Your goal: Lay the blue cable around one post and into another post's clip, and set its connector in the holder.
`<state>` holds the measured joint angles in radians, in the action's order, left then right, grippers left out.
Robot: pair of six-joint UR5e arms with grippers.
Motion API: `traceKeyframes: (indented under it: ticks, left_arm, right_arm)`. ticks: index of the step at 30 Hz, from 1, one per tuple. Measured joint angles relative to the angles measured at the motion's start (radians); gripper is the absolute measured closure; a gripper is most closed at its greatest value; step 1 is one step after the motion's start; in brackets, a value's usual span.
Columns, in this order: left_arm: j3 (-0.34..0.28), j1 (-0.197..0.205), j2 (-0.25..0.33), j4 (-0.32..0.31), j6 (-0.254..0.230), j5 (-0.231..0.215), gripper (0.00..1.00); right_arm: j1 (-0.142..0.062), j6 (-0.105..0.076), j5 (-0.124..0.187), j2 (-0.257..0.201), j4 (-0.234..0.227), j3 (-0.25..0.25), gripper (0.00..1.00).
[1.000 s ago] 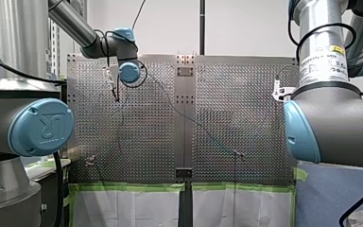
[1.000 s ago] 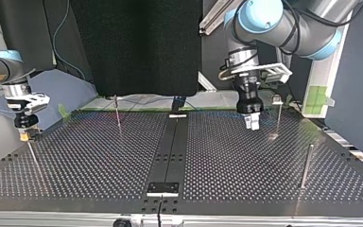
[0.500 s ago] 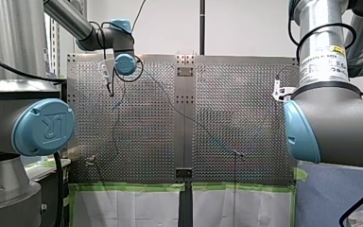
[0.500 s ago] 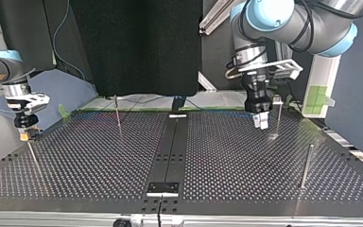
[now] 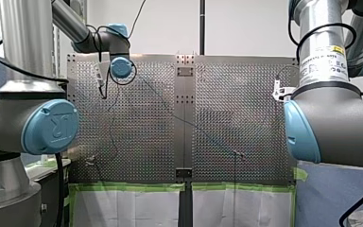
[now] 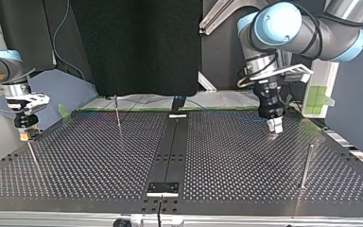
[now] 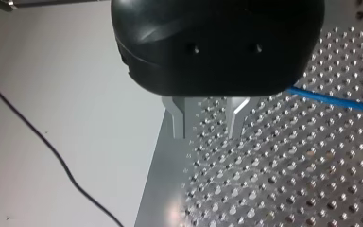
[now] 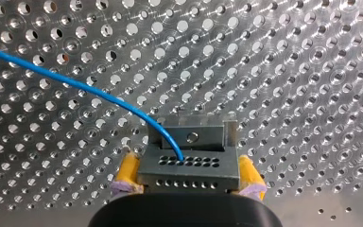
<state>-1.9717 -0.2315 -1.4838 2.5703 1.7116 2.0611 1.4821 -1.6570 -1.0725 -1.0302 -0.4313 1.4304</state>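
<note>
- Currently, right gripper (image 8: 188,177) clamps the grey connector (image 8: 189,165) between yellow pads (image 8: 127,172).
- Blue cable (image 8: 75,85) leaves the connector; front view: long axis diagonal, upper left to lower right of centre.
- Left gripper (image 7: 207,120), upper left there, released, empty.

The perforated table (image 6: 99,156) carries thin upright posts (image 6: 306,165) and a dark central strip (image 6: 170,146), crossed by the blue cable (image 8: 75,86).

Front view looks over the desk (image 5: 246,94) from behind the arms (image 5: 326,118); top view faces them across it. Wrist views look closely along left claw (image 7: 206,136) and right claw (image 8: 187,187).
</note>
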Motion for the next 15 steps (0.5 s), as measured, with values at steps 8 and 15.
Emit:
traceKeyframes:
  ticks: [8,15]
  left_arm:
    - [0.02,0.039,0.004,0.003,0.011,-0.016,0.56]
    - [0.042,0.061,0.006,0.02,0.014,-0.015,0.56]
  right_arm:
    - [0.0,0.0,0.0,0.0,0.0,0.0,0.2]
    - [0.0,0.001,0.0,0.0,-0.001,0.0,0.2]
